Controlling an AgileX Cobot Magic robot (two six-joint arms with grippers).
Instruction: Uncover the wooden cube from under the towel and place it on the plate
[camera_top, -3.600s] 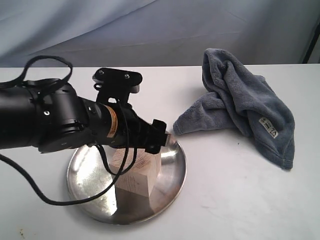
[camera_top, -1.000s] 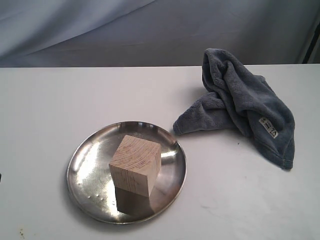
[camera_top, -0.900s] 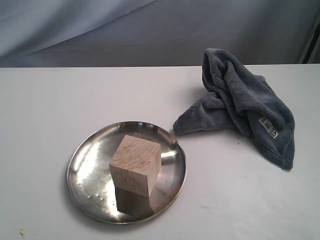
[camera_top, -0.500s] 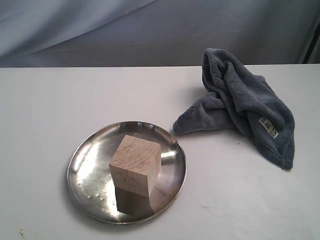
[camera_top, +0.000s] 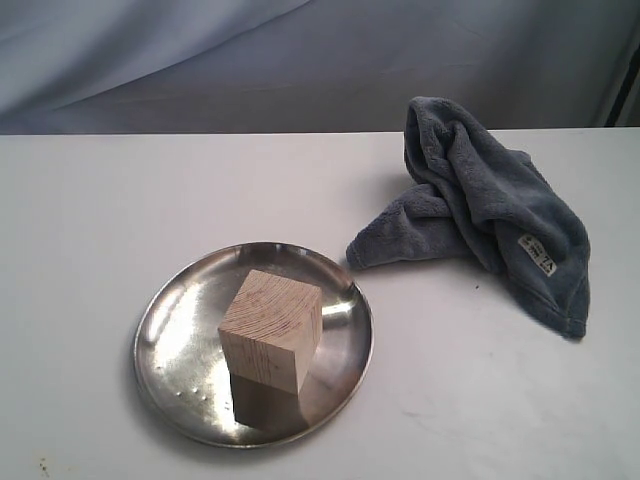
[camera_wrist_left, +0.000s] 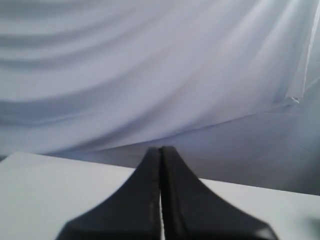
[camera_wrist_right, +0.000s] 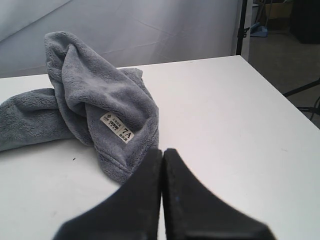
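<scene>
Now | wooden cube (camera_top: 270, 330) on plate (camera_top: 175, 345) | towel (camera_wrist_right: 90, 95) just beyond right tool (camera_wrist_right: 161, 151)

Exterior camera overlooks the table (camera_top: 90, 200); right wrist view shares the towel (camera_top: 500, 215).

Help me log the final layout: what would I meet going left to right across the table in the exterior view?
plate, with the wooden cube resting on it → towel

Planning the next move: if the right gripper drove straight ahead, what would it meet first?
Likely the towel, its labelled edge just ahead of the shut right gripper; depth is unclear, so it might slip past onto the table.
</scene>
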